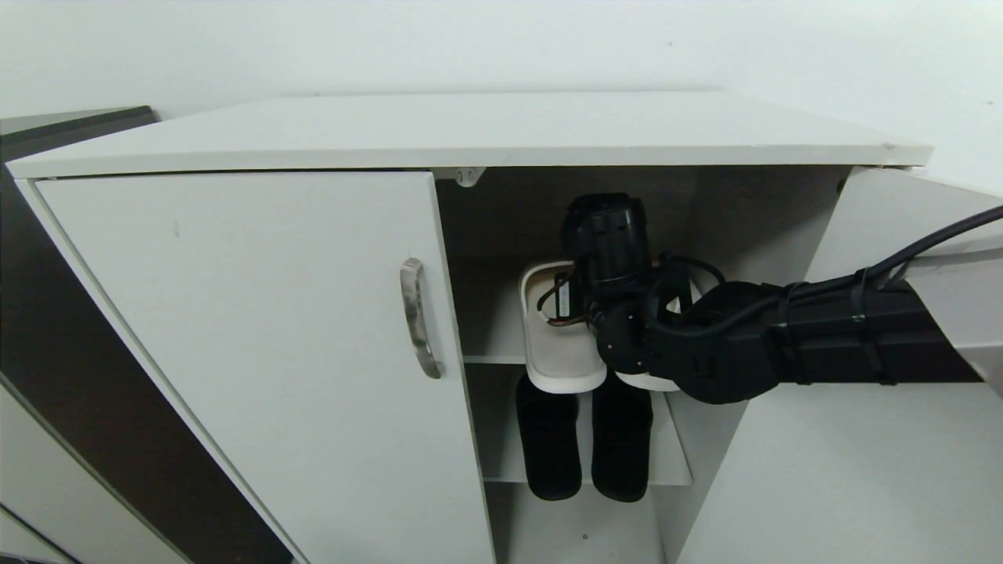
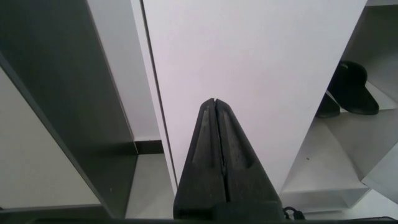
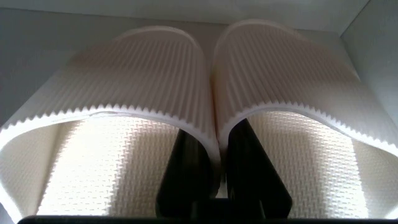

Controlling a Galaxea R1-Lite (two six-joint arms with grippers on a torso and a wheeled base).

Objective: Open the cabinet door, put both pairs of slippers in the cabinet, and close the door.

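The white cabinet (image 1: 470, 129) has its right door (image 1: 862, 454) swung open and its left door (image 1: 258, 337) closed. A pair of white slippers (image 1: 560, 356) lies on the upper shelf, heels jutting over its front edge. My right arm (image 1: 783, 337) is inside the cabinet above them. My right gripper (image 3: 216, 143) is shut on the white slippers (image 3: 143, 81), one finger under each strap, pinching the inner sides together. A pair of black slippers (image 1: 584, 446) rests on the lower shelf (image 1: 674, 466). My left gripper (image 2: 214, 102) is shut and empty, low in front of the closed left door (image 2: 249, 68).
A metal handle (image 1: 415, 317) sits on the left door near the opening. A dark panel (image 1: 94, 376) stands to the cabinet's left. The floor compartment (image 1: 580, 525) below the black slippers holds nothing. Both black slippers show past the door's edge.
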